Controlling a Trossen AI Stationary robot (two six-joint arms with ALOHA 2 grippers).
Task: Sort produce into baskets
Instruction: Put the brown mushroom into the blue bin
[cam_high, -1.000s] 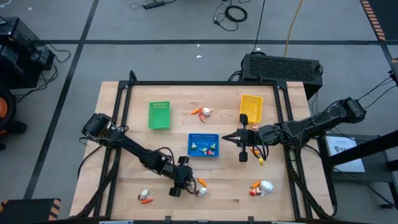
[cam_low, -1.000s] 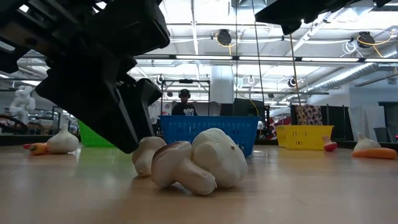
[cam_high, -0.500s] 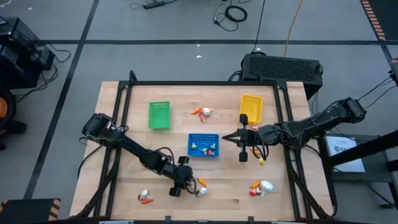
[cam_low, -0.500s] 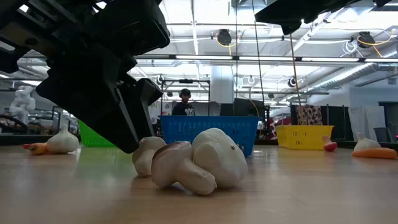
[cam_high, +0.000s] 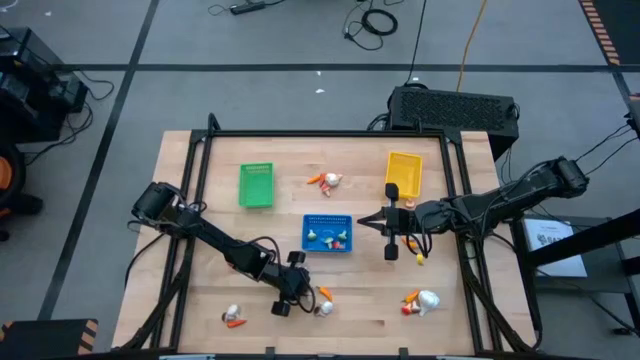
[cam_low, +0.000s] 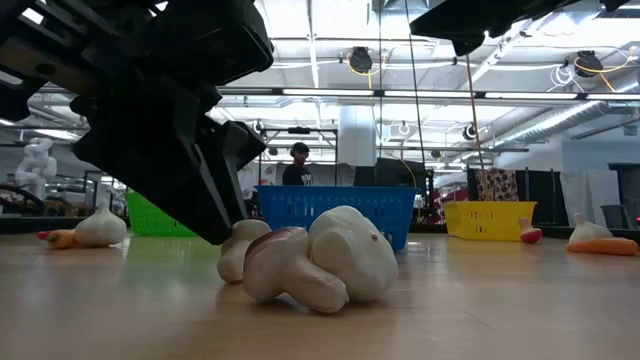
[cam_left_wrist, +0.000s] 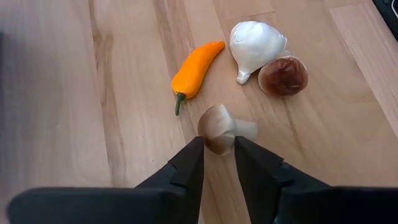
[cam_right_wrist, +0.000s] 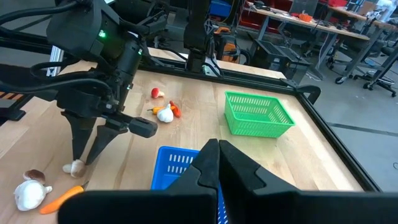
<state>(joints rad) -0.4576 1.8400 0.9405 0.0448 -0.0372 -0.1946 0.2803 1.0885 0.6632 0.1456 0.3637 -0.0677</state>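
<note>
In the high view the left claw (cam_high: 297, 293) sits low in the lower middle of the frame, over a small cluster of produce near the table's (cam_high: 200, 290) front edge. Its wrist view shows the two fingers (cam_left_wrist: 186, 167) slightly spread, their tips on either side of a pale mushroom (cam_left_wrist: 219, 128) lying on the wood; whether they touch it I cannot tell. Just beyond the mushroom lie an orange pepper (cam_left_wrist: 194, 65), a white garlic bulb (cam_left_wrist: 255, 42) and a brown-capped mushroom (cam_left_wrist: 283, 75), the last two touching. In the low view the same pale mushroom (cam_low: 240, 250) lies at the claw's dark tip, near a bigger garlic bulb.

The right claw (cam_high: 388, 222) hangs at middle right of the high view, between the blue basket (cam_high: 327, 235) and the yellow basket (cam_high: 403, 170); its fingers (cam_right_wrist: 208, 163) are pressed together with nothing between them. The blue basket holds a few small pieces. The green basket (cam_high: 256, 185) stands upper left of centre. More produce lies in loose groups: one (cam_high: 326, 181) between the green and yellow baskets, one (cam_high: 232, 317) at lower left, one (cam_high: 422, 300) at lower right.
</note>
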